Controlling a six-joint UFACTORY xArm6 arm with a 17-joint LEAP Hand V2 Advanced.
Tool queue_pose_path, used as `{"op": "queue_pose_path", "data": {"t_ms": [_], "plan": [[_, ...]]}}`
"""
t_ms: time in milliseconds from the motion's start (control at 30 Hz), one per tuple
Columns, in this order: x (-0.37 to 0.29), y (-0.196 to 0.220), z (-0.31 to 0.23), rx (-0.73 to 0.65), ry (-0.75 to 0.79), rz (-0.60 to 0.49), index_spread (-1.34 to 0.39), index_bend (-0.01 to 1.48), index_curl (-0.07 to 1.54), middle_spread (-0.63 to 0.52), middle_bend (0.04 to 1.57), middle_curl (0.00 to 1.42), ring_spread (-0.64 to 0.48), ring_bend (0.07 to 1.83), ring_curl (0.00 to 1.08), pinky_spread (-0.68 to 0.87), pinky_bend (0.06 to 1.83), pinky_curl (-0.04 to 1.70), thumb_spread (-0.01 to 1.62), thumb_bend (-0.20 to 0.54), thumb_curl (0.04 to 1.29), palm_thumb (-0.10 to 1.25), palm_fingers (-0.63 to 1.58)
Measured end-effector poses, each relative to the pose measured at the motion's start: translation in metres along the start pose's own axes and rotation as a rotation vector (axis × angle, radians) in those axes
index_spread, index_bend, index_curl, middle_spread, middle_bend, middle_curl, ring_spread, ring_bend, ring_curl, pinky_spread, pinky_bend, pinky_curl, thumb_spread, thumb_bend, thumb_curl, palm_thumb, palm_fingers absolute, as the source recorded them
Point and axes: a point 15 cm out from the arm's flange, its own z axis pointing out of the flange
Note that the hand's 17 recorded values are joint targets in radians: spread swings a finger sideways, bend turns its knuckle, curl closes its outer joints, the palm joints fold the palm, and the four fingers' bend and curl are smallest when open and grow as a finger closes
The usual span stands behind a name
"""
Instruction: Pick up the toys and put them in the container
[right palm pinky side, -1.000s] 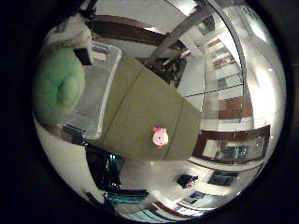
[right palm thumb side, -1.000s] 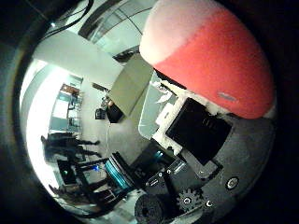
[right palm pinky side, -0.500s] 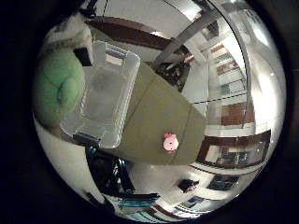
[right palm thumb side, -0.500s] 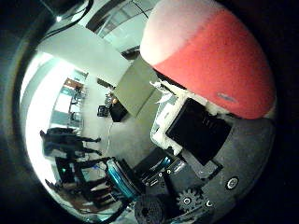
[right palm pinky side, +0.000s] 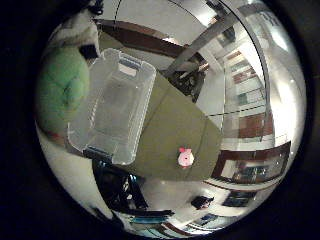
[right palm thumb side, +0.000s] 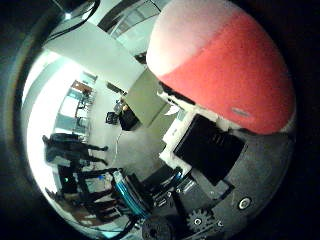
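Observation:
A big soft toy fills the thumb side palm view, red with a pale pink band (right palm thumb side: 225, 60), close against the palm. My right hand (right palm thumb side: 210, 155) shows as black and white parts under it, curled against the toy. In the little finger side palm view a green soft surface (right palm pinky side: 62, 85) lies close to the palm. I cannot tell if it belongs to the same toy. A clear plastic container (right palm pinky side: 128, 62) stands empty on an olive table (right palm pinky side: 180, 120) below the hand. A small pink toy (right palm pinky side: 185, 157) lies on the table, away from the container.
The table's edge runs just beyond the pink toy. Teal and black chairs (right palm thumb side: 130, 190) stand on the pale floor beside the table. A corner of the olive table (right palm thumb side: 145, 95) also shows in the thumb side palm view.
The views have shifted: the container now shows whole and nearer the middle of the little finger side view, so the hand has moved towards it. The big toy stays against the palm.

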Motion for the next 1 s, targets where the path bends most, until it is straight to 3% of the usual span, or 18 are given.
{"op": "queue_pose_path", "data": {"t_ms": [133, 233, 300, 433, 700, 1000], "plan": [[0.000, 0.000, -0.001, 0.002, 0.000, -0.028, -0.44, 0.34, 0.81, -0.24, 0.84, 0.78, -0.27, 1.07, 0.70, -0.40, 1.17, 0.62, 1.10, -0.027, 0.41, 0.69, 0.65], [0.000, 0.000, -0.001, 0.003, -0.001, -0.048, -0.46, 0.27, 0.76, -0.25, 0.75, 0.75, -0.25, 1.03, 0.68, -0.37, 1.10, 0.61, 1.10, -0.027, 0.40, 0.66, 0.42], [-0.001, 0.004, 0.002, -0.004, -0.006, -0.061, -0.48, 0.28, 0.69, -0.23, 0.66, 0.70, -0.25, 0.91, 0.63, -0.30, 1.02, 0.59, 1.10, -0.030, 0.38, 0.64, 0.24], [-0.007, 0.025, 0.017, -0.044, -0.023, -0.086, -0.46, 0.29, 0.60, -0.17, 0.53, 0.61, -0.19, 0.74, 0.54, -0.11, 0.88, 0.53, 1.08, -0.029, 0.35, 0.60, 0.09], [-0.009, 0.026, 0.019, -0.049, -0.026, -0.104, -0.43, 0.24, 0.45, -0.07, 0.29, 0.42, 0.04, 0.47, 0.37, 0.19, 0.69, 0.37, 1.04, -0.034, 0.29, 0.46, 0.06], [-0.008, 0.027, 0.020, -0.053, -0.026, -0.104, -0.43, 0.18, 0.37, -0.05, 0.20, 0.36, 0.08, 0.35, 0.29, 0.25, 0.59, 0.26, 1.03, -0.026, 0.28, 0.43, 0.14]]}}
